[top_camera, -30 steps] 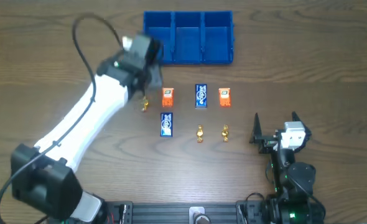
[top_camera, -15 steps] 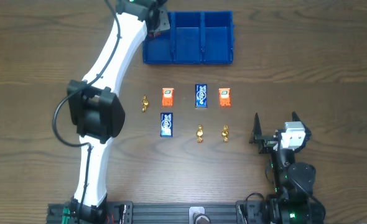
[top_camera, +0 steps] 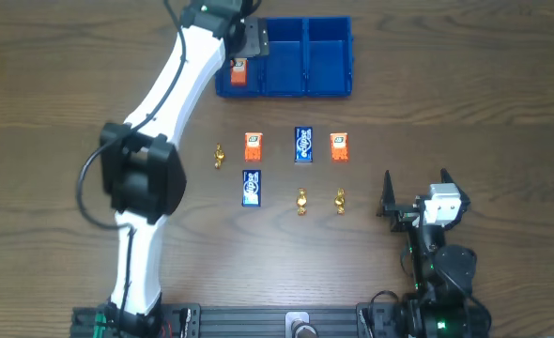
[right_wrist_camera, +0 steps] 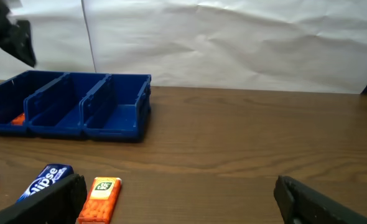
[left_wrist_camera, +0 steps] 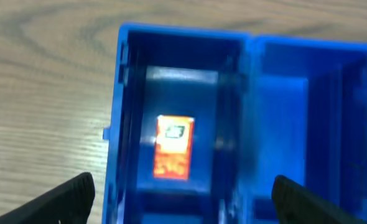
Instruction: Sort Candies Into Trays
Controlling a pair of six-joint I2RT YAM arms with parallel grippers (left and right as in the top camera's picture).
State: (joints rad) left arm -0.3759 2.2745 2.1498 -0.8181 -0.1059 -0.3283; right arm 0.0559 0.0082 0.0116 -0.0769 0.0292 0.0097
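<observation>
One orange candy box (left_wrist_camera: 173, 155) is lying flat, label up, on the floor of the left end compartment of the blue three-compartment tray (top_camera: 284, 91). The left gripper (left_wrist_camera: 182, 190) is hovering straight above that compartment. Its fingers are standing wide apart with nothing between them, and the box is sitting below the gap.

Seven more candies are lying on the wooden table (top_camera: 502, 113) on the arm-base side of the tray, well apart from it, in two rows. In the row nearer the tray, running from under its left end to under its right end, are sitting a gold-wrapped candy (top_camera: 219, 156), a second orange box (top_camera: 253, 146), a blue mint pack (top_camera: 303, 145) and a third orange box (top_camera: 339, 146). In the row farther from the tray are lying a second blue pack (top_camera: 252, 188), a second gold candy (top_camera: 301, 202) and a third gold candy (top_camera: 340, 200).

The right gripper (top_camera: 415, 192) is held raised, farther still from the tray and past its right end. It is facing the tray with its fingers spread apart and gripping nothing.
</observation>
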